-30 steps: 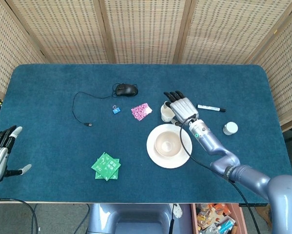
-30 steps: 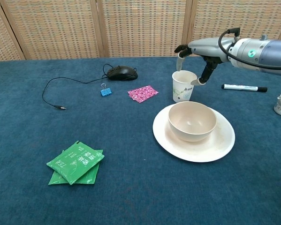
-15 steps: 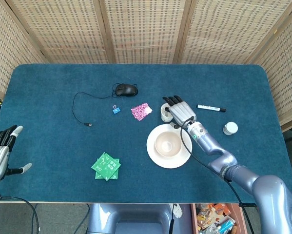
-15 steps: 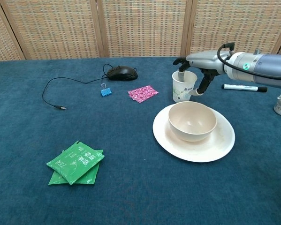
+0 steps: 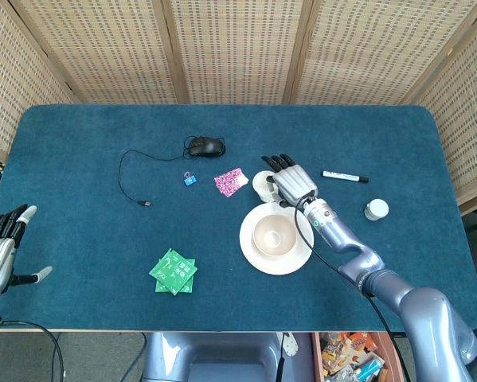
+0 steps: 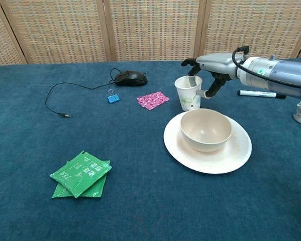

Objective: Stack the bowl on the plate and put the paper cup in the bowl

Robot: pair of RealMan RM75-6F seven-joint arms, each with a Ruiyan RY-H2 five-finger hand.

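1. The right hand (image 6: 203,75) is closing on the paper cup (image 6: 188,93) from above, one finger dipping inside the rim and the thumb pressing the outer wall, so the cup looks pinched between them.

2. The cup is tilting toward the left and sitting further left than a second ago, when it was standing upright with the hand hovering over it; in the head view it is showing just beyond the plate's far edge, partly under the right hand (image 5: 292,181).

3. Whether its base is lifting clear of the blue worktop (image 6: 140,201) is hard to tell; it appears to be tipping rather than rising.

4. The bowl (image 6: 206,129) is already sitting centred on the plate (image 6: 240,150), so the first half of the task looks finished and the cup's short trip into the bowl is what remains.

5. The shift suggests the grasp is taking hold, yet a rim pinch on a light paper cup could let it swing or crumple during the lift.

6. The left hand (image 5: 1,247) is idling at the near left edge of the worktop, fingers spread and holding nothing.

7. A black mouse (image 6: 130,77), a marker (image 6: 261,94) and green tea packets (image 6: 81,173) are lying around, well apart from the plate.
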